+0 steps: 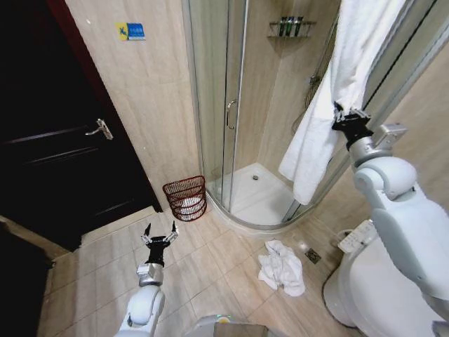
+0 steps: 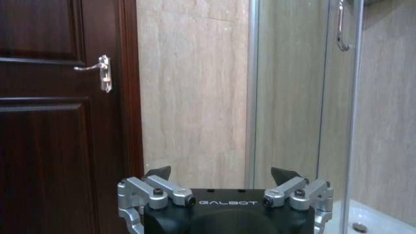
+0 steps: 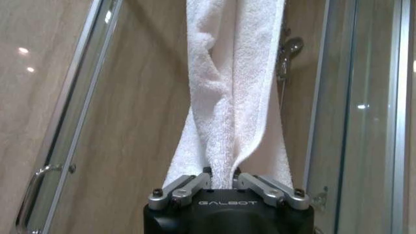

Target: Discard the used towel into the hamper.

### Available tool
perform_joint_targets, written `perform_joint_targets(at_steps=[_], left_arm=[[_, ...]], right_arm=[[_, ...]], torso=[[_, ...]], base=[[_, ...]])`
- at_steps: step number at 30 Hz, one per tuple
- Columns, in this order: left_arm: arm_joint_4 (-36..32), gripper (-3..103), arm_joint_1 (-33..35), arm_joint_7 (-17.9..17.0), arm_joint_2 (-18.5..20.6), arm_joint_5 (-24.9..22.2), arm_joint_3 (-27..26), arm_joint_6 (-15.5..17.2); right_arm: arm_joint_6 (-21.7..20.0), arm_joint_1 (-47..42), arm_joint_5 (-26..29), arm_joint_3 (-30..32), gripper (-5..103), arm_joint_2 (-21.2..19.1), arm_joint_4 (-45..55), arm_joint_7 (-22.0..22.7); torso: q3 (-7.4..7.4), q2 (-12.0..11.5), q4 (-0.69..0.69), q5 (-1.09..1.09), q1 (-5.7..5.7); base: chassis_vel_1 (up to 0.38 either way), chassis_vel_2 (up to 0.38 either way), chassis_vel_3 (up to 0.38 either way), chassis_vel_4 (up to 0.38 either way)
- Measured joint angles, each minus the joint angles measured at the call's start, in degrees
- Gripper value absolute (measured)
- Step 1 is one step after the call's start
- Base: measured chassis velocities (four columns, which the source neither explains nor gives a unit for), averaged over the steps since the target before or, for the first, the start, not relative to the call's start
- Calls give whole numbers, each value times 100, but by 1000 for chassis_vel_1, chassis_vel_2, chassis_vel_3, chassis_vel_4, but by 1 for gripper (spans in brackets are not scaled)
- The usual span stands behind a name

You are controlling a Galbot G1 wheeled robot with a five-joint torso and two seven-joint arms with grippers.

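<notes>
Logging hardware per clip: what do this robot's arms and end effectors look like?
Both arms wear smooth, rounded white shells with grey joint sections. The left end effector and right end effector match: a black body printed GALBOT in pale letters, silver metal finger linkages with dark screws, and black fingertips. No loose cables show.

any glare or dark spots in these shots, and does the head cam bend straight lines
Head view: the door is nearly black and the shower frame leans, a wide-angle effect. Right wrist view: small bright glints on the tiled wall and glass, with the right gripper shut on the hanging towel. Left wrist view: even light, the open left gripper facing the wall.
</notes>
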Motion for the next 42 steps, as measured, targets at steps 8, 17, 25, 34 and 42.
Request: perform_joint_targets(at_steps=[8,17,25,34,42], left_arm=[[49,100,1,6,0,16,35,-23],[37,100,-14,16,13,24,58,-27],[30,100,11,18,-3,43,75,-76],[-3,100,58,19,-40,92,82,-118],[-87,100,100,18,-93,151,101,-122]], right_arm=[[28,-648,-47,361,7,46,238,-47],[46,-1238,-68,621,7,79,433,-101],[77,-1559,-84,828,7,77,543,-154],[120,-1914,-116,1017,7,129,704,-219],[149,-2209,-125,1224,7,134,840,-287]], torso=[[0,0,0,-2,0],[0,0,0,0,0],[0,0,0,0,0],[0,0,0,0,0],[1,-1,0,5,0]], base=[[0,0,0,0],[0,0,0,0],[0,0,0,0],[0,0,0,0],[0,0,0,0]])
